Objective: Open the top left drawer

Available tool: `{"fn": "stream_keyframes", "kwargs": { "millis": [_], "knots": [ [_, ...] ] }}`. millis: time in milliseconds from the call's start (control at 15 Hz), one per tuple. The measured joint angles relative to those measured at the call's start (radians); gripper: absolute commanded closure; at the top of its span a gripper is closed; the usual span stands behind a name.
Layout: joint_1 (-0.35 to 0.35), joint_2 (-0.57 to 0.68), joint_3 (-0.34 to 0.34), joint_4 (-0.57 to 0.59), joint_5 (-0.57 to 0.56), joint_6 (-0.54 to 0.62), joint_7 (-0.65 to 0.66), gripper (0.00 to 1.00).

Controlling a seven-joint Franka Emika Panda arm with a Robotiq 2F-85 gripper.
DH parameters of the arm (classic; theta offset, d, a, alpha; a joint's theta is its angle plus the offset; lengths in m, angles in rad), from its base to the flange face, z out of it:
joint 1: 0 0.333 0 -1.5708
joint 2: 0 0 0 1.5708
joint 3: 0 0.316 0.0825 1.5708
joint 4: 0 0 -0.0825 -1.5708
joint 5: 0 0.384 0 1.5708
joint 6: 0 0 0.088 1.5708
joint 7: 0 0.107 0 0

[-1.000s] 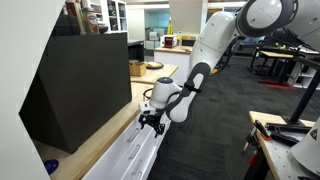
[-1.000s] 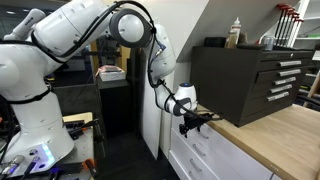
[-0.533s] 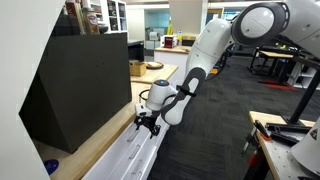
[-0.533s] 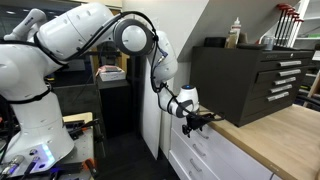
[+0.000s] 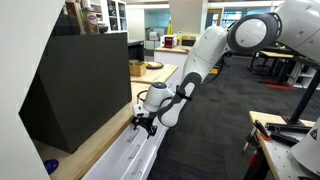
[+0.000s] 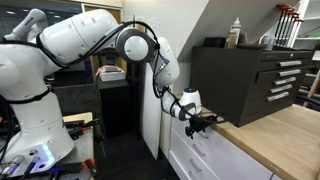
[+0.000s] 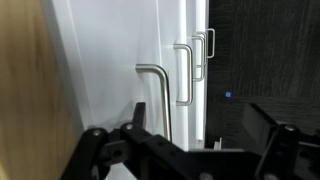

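White and flat-fronted, the long, shallow top left drawer [image 7: 110,60] sits just under the edge of the pale wooden worktop [image 7: 30,90]. Its slim silver bar handle [image 7: 166,100] stands proud of the front. In the wrist view the black pincer [image 7: 185,150] is released, its fingers [image 7: 95,150] spread wide, with the near end of the handle showing between them. Whether either finger touches the bar cannot be told. More silver handles [image 7: 187,75] lie farther along the white fronts. In both exterior views the white robot arm [image 5: 200,60] bends down to the cabinet front, with the pincer just beside the worktop's edge. A large black metal tool chest [image 6: 250,80] stands on the worktop.
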Motion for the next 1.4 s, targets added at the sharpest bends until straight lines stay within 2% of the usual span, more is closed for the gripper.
{"fn": "stream_keyframes", "kwargs": {
  "millis": [867,1067,1400],
  "knots": [
    [-0.033,0.027,0.032,0.023,0.0,0.006,-0.027,0.0],
    [-0.038,0.027,0.042,0.006,-0.001,0.047,-0.044,0.0],
    [-0.038,0.027,0.046,-0.055,-0.036,0.182,-0.046,0.0]
  ]
}}
